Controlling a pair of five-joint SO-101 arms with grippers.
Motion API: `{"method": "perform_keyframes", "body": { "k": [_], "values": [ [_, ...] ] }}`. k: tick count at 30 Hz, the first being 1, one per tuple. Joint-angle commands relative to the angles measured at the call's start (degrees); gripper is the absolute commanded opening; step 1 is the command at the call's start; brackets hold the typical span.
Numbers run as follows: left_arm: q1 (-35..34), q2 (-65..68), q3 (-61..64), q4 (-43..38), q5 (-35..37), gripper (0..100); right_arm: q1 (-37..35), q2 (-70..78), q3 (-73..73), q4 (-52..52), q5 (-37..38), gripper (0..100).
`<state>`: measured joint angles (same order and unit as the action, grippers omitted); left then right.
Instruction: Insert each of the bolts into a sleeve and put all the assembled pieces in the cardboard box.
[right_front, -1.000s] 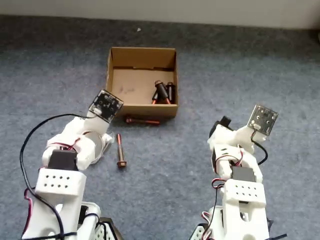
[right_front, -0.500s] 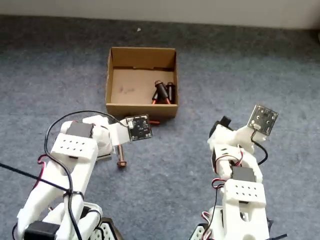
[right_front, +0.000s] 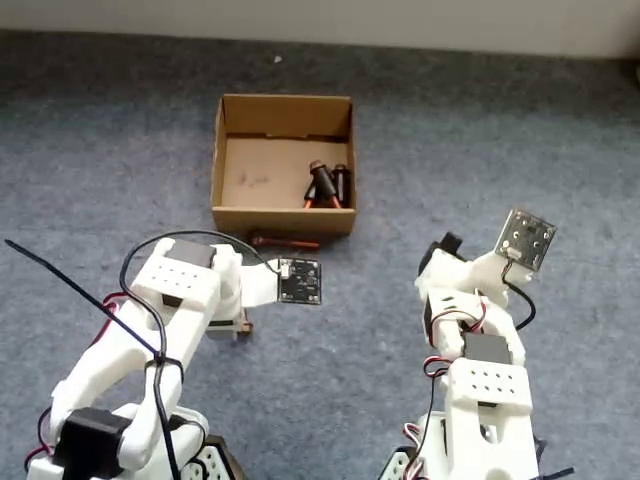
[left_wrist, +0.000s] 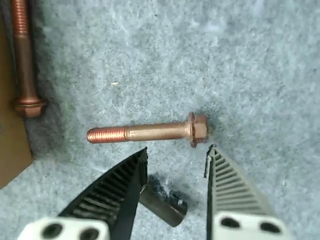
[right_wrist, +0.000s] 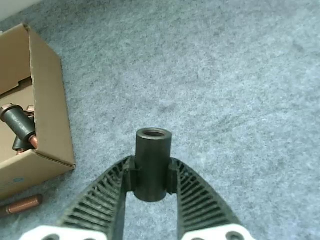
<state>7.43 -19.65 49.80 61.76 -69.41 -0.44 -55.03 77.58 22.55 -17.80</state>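
A copper bolt (left_wrist: 150, 133) lies flat on the grey carpet just beyond the tips of my left gripper (left_wrist: 177, 151), which is open and holds nothing. A dark sleeve (left_wrist: 162, 205) lies on the carpet under that gripper, between its fingers. A second bolt (left_wrist: 22, 55) rests against the front wall of the cardboard box (right_front: 285, 215), and it also appears as the bolt (right_front: 285, 241) in the high view. My right gripper (right_wrist: 151, 165) is shut on an upright black sleeve (right_wrist: 152, 155), held above bare carpet to the right of the box. Assembled pieces (right_front: 325, 185) lie inside the box.
The left arm (right_front: 190, 285) reaches across and covers most of the loose bolt, leaving its head (right_front: 243, 326) showing. The open-topped box (right_wrist: 45, 100) sits left of the right gripper. Grey carpet spreads all around both arms.
The left arm has swung from the box's front left corner to the right and down, over the loose bolt. The right arm has not moved.
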Motion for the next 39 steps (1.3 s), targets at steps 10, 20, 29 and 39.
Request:
{"method": "perform_keyframes", "body": {
  "k": [10, 20, 29, 39],
  "values": [
    [-1.4, 0.0, -0.1, -6.2, -1.1, 20, 0.3, -1.7, -0.6, -1.4, 0.0, 0.4],
    [1.2, 0.0, 0.8, -10.3, 2.7, 19, 0.3, -1.8, -0.6, -1.4, 0.0, 0.4],
    [11.0, -0.3, 2.9, -26.7, 26.5, 20, 0.5, -1.8, -0.6, -1.4, 0.0, 0.4],
    [8.5, 0.0, -10.9, -10.9, 25.8, 20, 0.6, -1.8, -0.6, -1.4, 0.0, 0.4]
  ]
}}
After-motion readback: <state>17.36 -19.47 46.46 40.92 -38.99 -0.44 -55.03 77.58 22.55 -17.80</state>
